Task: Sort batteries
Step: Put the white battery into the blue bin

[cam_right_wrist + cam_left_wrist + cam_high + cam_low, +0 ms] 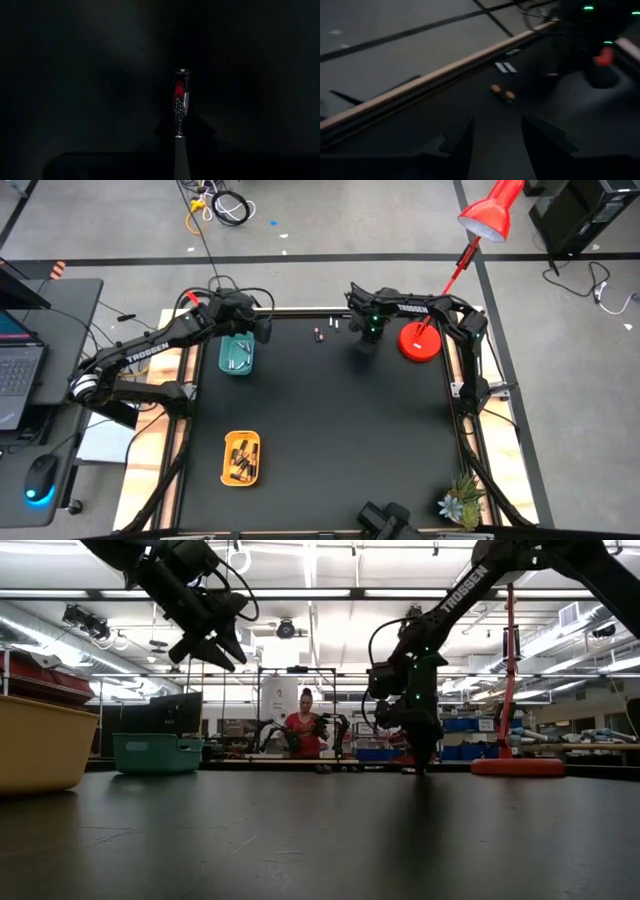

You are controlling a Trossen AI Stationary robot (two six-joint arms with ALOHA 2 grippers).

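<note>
The jaws of the right gripper [181,142] clench a dark battery [181,107] above the tabletop [320,430]; left gripper [496,142] hangs released; next, I judge, pass it to the left gripper.

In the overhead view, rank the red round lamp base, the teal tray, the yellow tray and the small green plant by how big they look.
1. Orange-yellow rectangular tray and teal rectangular tray: look alike; an arm partly hides the teal one, so unranked.
2. Red round lamp base and small green plant: close in apparent size, unsure.
</note>
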